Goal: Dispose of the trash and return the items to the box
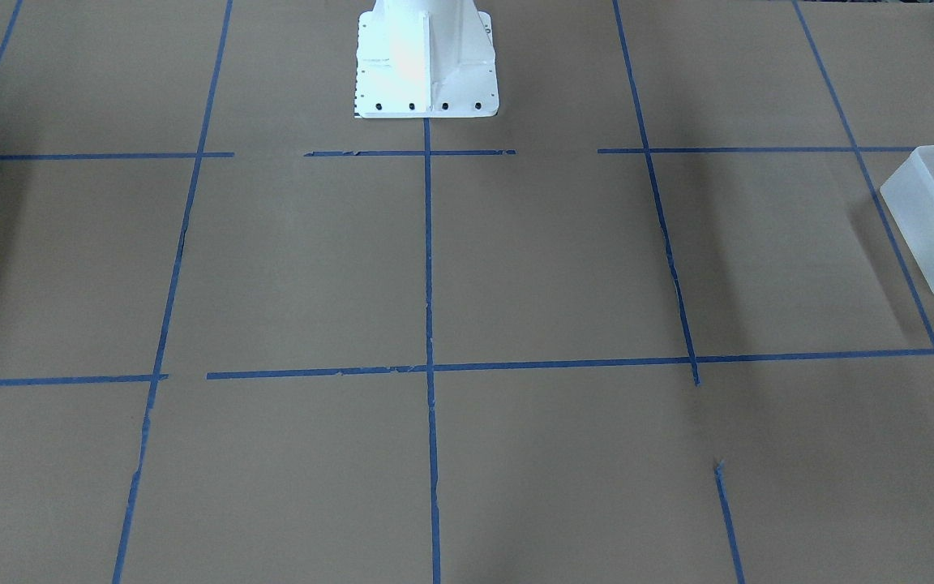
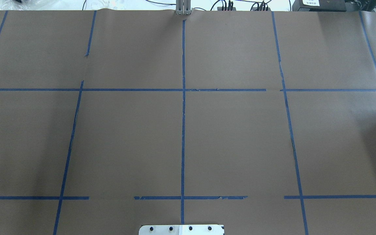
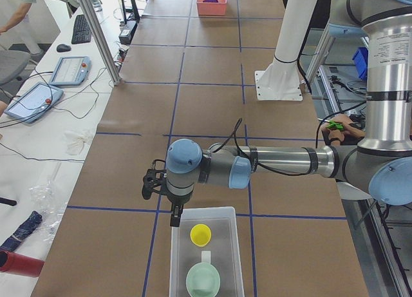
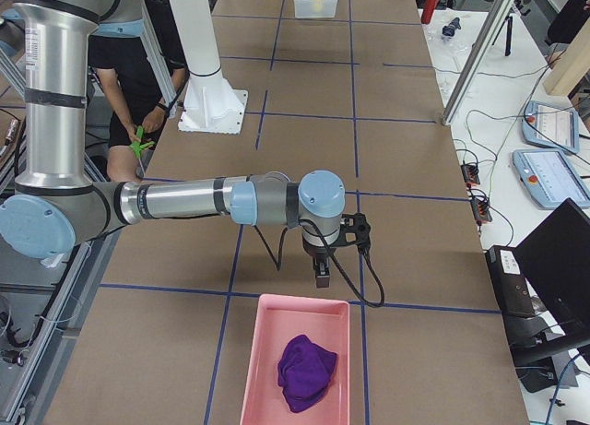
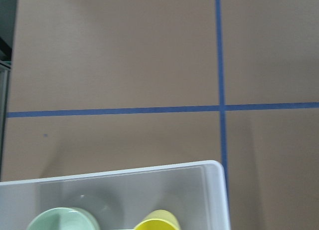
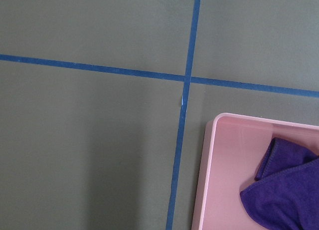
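Cup stands upright, mouth up, inside box.

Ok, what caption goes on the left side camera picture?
Left gripper hangs near the white bin's end; yellow cup and mint bowl sit inside.

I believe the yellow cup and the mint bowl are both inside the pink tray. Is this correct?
Not quite. The yellow cup and the mint bowl are both inside the frosted white bin, not the pink tray. The pink tray holds a purple cloth. The exterior left view shows the cup and the bowl in the bin.
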Controlling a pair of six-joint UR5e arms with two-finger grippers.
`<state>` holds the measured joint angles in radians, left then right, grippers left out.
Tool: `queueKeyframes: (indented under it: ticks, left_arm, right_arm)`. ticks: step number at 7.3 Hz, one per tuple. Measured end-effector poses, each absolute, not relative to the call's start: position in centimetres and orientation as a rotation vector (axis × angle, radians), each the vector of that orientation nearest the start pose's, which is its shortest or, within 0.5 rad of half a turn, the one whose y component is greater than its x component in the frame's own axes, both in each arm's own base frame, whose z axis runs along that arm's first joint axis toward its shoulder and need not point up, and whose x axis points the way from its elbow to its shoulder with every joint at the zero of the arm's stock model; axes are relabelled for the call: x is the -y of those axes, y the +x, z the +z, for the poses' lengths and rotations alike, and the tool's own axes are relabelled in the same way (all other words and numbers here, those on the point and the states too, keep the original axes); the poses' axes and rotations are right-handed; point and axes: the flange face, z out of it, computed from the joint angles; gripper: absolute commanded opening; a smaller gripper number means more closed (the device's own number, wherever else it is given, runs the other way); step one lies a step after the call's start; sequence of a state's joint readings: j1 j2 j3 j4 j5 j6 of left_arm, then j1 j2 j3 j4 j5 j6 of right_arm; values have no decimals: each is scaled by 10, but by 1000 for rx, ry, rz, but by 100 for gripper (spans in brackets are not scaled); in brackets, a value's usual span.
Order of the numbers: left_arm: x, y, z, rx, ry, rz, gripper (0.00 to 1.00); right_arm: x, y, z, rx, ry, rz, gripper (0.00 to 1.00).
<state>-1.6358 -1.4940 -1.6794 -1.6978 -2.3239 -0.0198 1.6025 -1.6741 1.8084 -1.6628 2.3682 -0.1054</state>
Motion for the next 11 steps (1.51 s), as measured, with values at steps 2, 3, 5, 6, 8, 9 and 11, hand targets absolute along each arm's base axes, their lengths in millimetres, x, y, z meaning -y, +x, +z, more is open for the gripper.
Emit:
queueKeyframes:
  ticks: [2, 3, 5, 6, 8, 9, 11]
  left_arm:
    - [471, -85, 623, -758, 168, -7, 100]
    - [472, -84, 622, -758, 168, -5, 100]
    - [473, -84, 621, -757, 170, -4, 100]
    - [474, -84, 620, -756, 172, -4, 100]
    - [474, -84, 620, -755, 172, -3, 100]
    - [474, -84, 620, -755, 172, -3, 100]
    - [474, -84, 620, -754, 173, -2, 100]
  right_arm:
    - [449, 76, 597, 791, 97, -89, 100]
    - [450, 76, 598, 790, 96, -88, 100]
    - [450, 76, 599, 790, 93, -88, 100]
    - [450, 76, 599, 790, 92, -87, 100]
    - [451, 76, 608, 791, 78, -82, 100]
    - [452, 76, 617, 792, 71, -79, 100]
    - [455, 76, 636, 795, 68, -69, 100]
